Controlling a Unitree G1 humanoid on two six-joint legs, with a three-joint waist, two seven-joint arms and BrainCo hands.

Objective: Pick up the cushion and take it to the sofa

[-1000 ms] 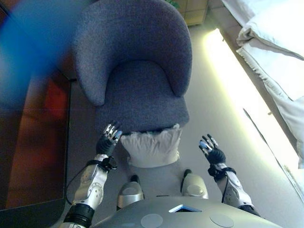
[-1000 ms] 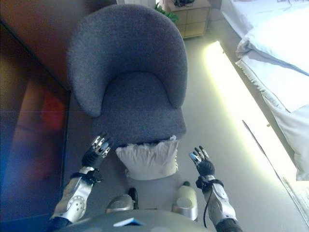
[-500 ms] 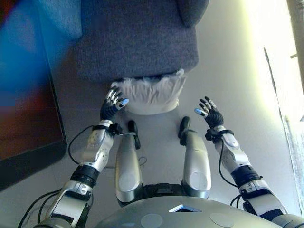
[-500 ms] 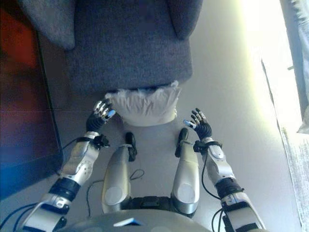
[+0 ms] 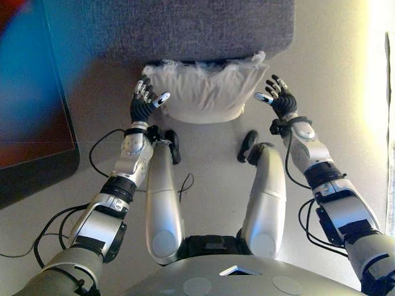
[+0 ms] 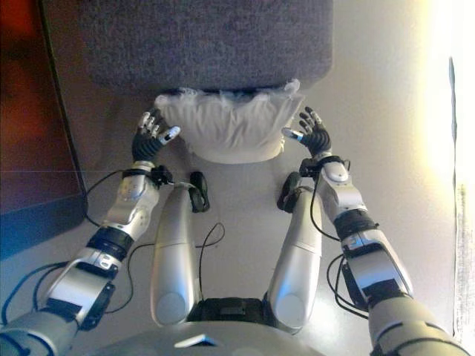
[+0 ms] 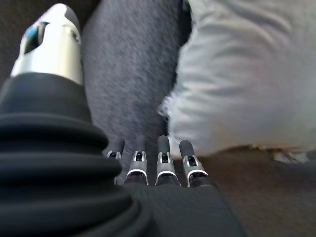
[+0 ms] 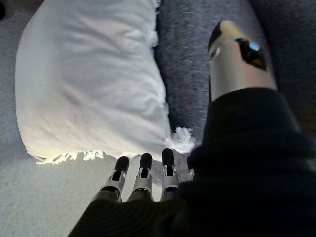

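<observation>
Hands, left eye view: left hand (image 5: 145, 103) and right hand (image 5: 279, 100) are held with fingers spread and nothing grasped, one at each end of the white cushion (image 5: 205, 91).
Cushion, left eye view: it is seen on the floor (image 5: 210, 160), propped against the front of the grey sofa (image 5: 191, 28); neither hand is seen touching it.
Right eye view: the same layout is shown, with the left hand just beside the cushion's left end and the right hand just beside its right end.
Left wrist view: straight fingers (image 7: 165, 158) are seen near the cushion's fringed corner, apart from it, with the thumb raised clear and the sofa's grey fabric behind.
Right wrist view: extended fingers (image 8: 143, 173) are seen just short of the cushion's tasselled edge, with the thumb lifted over the sofa fabric.
Step in hand: the reach is judged to be under way; the pick-up is not yet made.
Next move: both hands would need to be brought inward until the cushion is pressed between them, then it can be lifted onto the seat.
</observation>
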